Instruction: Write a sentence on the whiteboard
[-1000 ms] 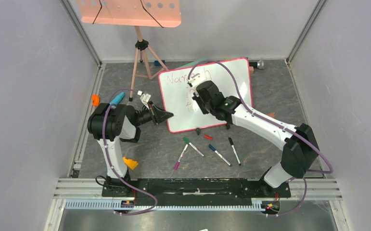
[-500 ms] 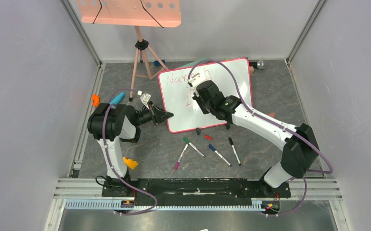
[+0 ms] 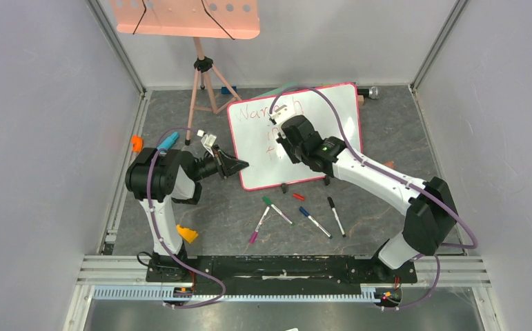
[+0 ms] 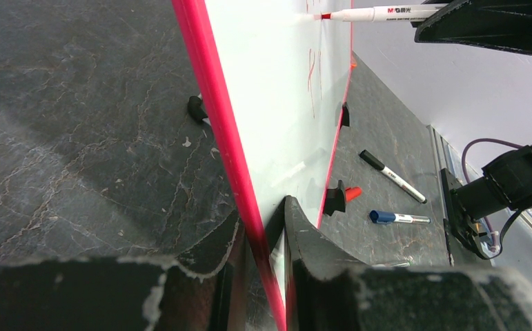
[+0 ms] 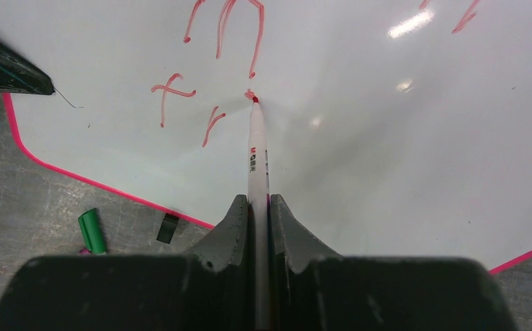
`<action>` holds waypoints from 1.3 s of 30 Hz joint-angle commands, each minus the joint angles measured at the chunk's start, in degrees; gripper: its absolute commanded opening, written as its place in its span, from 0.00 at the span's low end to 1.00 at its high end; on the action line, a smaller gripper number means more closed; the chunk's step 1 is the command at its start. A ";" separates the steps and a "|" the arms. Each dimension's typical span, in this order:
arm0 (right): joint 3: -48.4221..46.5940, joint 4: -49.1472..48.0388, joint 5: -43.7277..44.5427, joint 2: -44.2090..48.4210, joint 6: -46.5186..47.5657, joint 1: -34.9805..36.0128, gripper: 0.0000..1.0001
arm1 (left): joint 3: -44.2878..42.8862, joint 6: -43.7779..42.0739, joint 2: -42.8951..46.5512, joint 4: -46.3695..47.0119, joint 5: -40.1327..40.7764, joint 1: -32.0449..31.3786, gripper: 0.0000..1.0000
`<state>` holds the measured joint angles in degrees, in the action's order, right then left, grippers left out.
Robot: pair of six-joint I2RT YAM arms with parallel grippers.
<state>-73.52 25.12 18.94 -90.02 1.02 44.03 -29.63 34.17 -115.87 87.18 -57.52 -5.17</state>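
At the far centre of the surface, the whiteboard (image 3: pixel 332 110) stands propped on its black clip feet (image 4: pixel 195 109), with the red sentence (image 3: pixel 256 112) running down its left half. Over the last second the right arm has crept only slightly across the board, while the left arm has not moved. This suggests a short stroke is being drawn rather than a new line begun. In the right wrist view, line 3 shows just 2 small marks, a crossed stroke and a tick. The tip now touches the board at a fresh dot just below the letters of line 2, so most of the last word appears unwritten. The right pincer (image 5: pixel 256 207) is pressed together on the barrel of the red marker (image 5: pixel 255 155), which points straight out from between its fingers to the board face. The left pincer (image 4: pixel 263 215) is nearly closed, pinching the board's pink-red rim at the left edge with 1 finger on each side, apparently steadying the board against the pen's push. Spare markers (image 3: pixel 314 222) lie on the surface just in front of the board.
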 commanded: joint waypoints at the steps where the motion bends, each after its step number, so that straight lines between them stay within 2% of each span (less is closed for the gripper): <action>1: -1.60 0.06 3.82 0.46 0.52 -0.51 0.00 | -0.59 -6.93 -1.36 2.03 7.67 1.04 0.07; 6: -0.01 -3.29 -2.44 3.70 0.83 -0.44 0.00 | -0.61 -6.91 -1.22 2.05 7.68 1.02 0.07; 39: 3.79 -2.84 -1.47 2.42 -0.11 -0.43 0.00 | -0.52 -7.28 -1.06 2.03 7.59 1.02 0.07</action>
<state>-69.71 23.57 16.67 -87.81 1.10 43.70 -29.63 34.17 -115.87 87.20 -57.54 -5.17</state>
